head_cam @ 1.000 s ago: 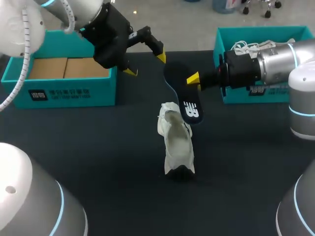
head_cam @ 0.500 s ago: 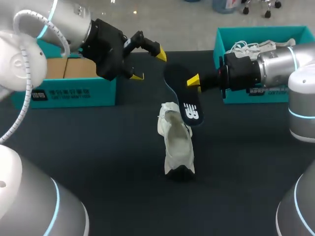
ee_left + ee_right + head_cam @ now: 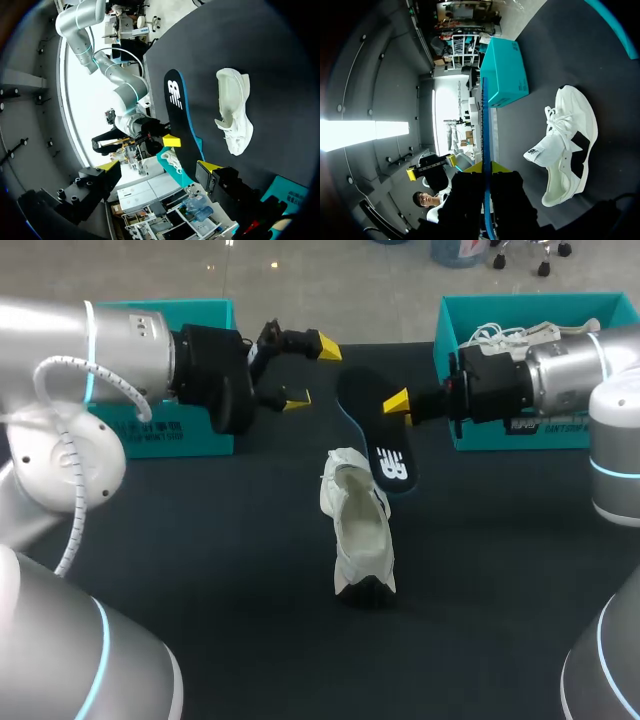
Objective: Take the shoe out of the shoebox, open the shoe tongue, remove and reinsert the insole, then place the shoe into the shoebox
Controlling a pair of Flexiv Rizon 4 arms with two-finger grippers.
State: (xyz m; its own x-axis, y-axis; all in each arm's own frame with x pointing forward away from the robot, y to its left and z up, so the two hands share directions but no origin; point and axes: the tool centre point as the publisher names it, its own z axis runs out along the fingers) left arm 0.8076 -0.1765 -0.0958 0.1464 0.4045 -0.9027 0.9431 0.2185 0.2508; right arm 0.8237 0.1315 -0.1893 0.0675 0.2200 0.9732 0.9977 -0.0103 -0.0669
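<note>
Your right hand (image 3: 397,402) grips the insole (image 3: 375,435), logo end toward the shoe (image 3: 358,525); your open left hand (image 3: 312,372) has edged closer

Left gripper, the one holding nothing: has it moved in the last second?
Yes. The left gripper has shifted slightly away from the left teal box, toward the insole, and its arm has swung down across the box's open top.

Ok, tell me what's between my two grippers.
The insole. In the head view one end of it sits between the open left gripper and the right gripper, which pinches it.
</note>
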